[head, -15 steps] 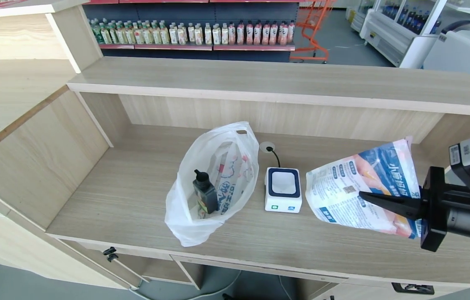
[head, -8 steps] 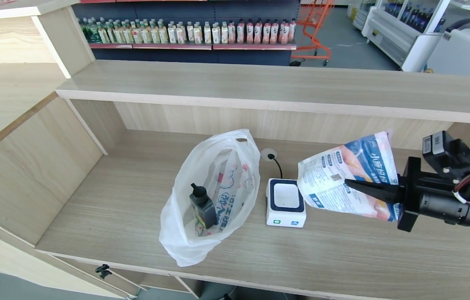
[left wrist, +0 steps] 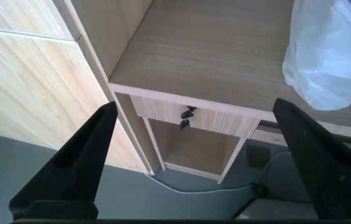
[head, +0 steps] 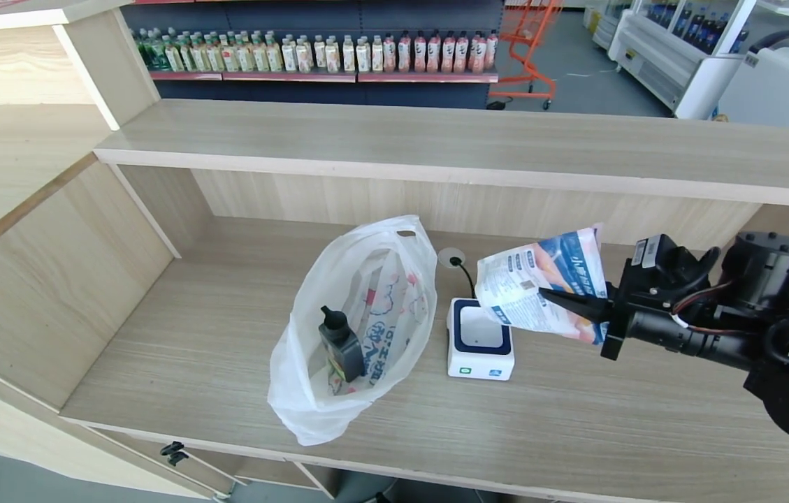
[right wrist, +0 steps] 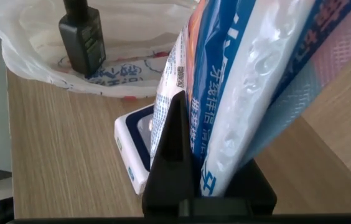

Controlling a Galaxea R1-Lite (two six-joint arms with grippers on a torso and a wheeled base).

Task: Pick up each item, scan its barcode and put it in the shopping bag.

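Presently the right gripper [head: 549,297] is clenched on a blue, white and pink packet [head: 537,279], pinching it near its lower edge so that it stands tilted in the air, off the worktop [head: 576,426]; the packet's printed white face is turned towards the scanner [head: 479,340], and its lower corner hangs over the scanner's far right corner, though whether the two touch cannot be told; in the right wrist view one dark finger lies flat against that white face, with the scanner's blue-rimmed window just beyond it. The scanner sits flat on the worktop, its black cable [head: 465,278] running back to a round grommet [head: 449,258]; just beside it on the robot's left lies the white shopping bag [head: 310,391], its mouth open towards the back of the worktop; inside it a black bottle [head: 340,344] stands with its cap pointing up, resting beside a patterned pouch [head: 391,307]. The left gripper [left wrist: 195,109] is released, its fingers spread wide, and it hangs off the front left edge of the worktop, above a drawer handle [left wrist: 188,117], with the bag's bottom end near one finger.
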